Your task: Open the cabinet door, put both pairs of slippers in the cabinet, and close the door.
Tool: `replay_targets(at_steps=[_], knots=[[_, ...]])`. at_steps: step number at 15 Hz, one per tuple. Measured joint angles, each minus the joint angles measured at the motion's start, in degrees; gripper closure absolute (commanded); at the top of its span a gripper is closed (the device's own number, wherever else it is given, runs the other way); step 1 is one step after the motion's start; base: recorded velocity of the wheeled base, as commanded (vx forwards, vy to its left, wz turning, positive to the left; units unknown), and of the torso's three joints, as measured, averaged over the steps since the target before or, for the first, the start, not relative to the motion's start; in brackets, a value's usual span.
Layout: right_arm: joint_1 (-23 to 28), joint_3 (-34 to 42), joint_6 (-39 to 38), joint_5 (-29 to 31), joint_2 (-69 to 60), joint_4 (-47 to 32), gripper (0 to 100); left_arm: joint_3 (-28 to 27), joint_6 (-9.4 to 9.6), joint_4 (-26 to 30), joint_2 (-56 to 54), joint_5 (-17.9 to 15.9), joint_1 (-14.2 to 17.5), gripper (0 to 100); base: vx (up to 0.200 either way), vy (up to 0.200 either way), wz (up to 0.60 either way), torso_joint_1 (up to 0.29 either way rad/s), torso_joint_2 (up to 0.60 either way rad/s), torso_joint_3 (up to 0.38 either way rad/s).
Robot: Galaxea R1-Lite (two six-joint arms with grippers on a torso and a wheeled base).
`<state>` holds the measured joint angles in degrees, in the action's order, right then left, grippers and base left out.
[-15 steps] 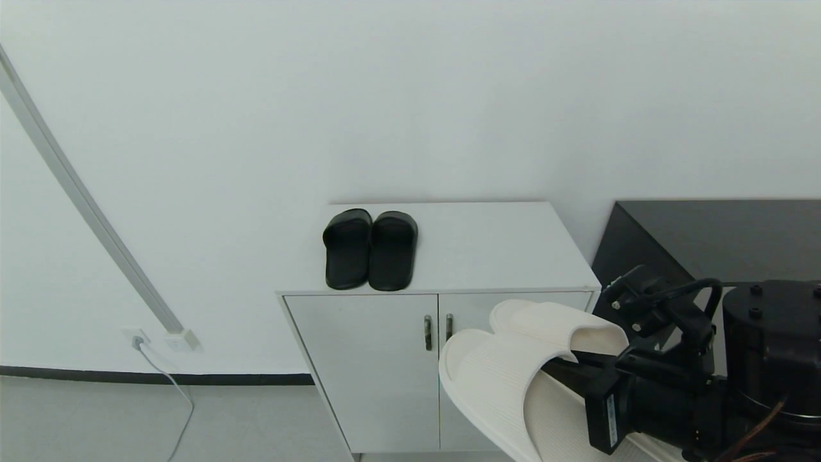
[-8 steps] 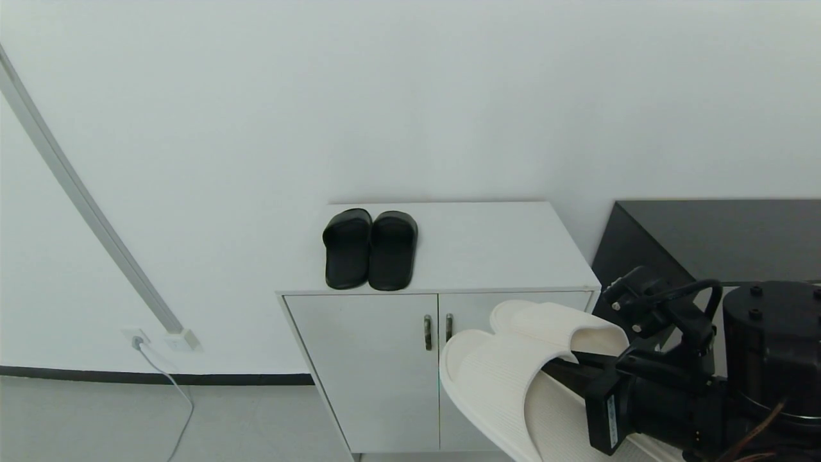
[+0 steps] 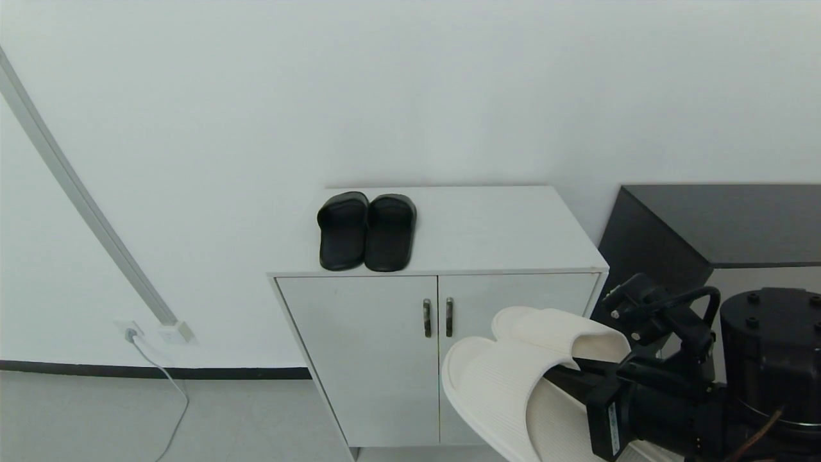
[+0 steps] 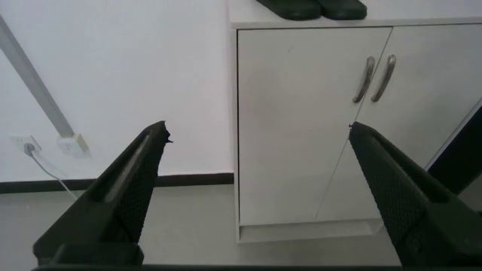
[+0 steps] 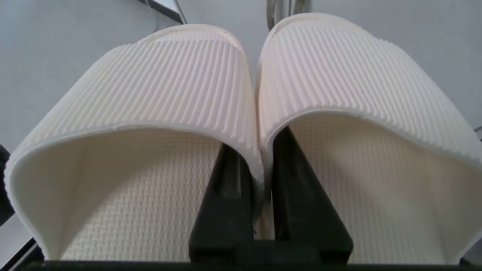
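While in the right gripper (image 5: 261, 154) — white slippers (image 3: 507, 378), cabinet (image 3: 365, 353) shut

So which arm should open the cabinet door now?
Probably left. The left gripper is open and empty, facing the door handles; the right gripper is shut on the white slippers.

Grey floor (image 3: 96, 417) carries one white cabinet (image 3: 487, 224), set against the wall with both doors closed. It stands straight ahead of the left gripper (image 4: 257, 129), its front framed between the spread jaws.

On the cabinet top lie the black slippers (image 3: 365, 231), one pair, side by side and touching, heels at the front edge. They sit beyond the right gripper (image 3: 564, 375) and to the left of its jaws.
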<state>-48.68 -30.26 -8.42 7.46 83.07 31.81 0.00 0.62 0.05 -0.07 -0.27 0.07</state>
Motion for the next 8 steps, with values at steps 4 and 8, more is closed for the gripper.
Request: replay_targets(at_steps=[4, 8], knots=[[0.00, 0.18, 0.17, 0.00, 0.00, -0.01, 100, 0.00, -0.02, 0.00, 0.00, 0.00, 0.00, 0, 0.000, 0.000, 0.00, -0.226, 0.54, 0.310], [0.02, 0.28, 0.17, 0.00, 0.00, -0.01, 100, 0.00, 0.00, 0.02, 0.00, 0.00, 0.00, 0, 0.000, 0.000, 0.00, -0.225, 0.54, 0.316]])
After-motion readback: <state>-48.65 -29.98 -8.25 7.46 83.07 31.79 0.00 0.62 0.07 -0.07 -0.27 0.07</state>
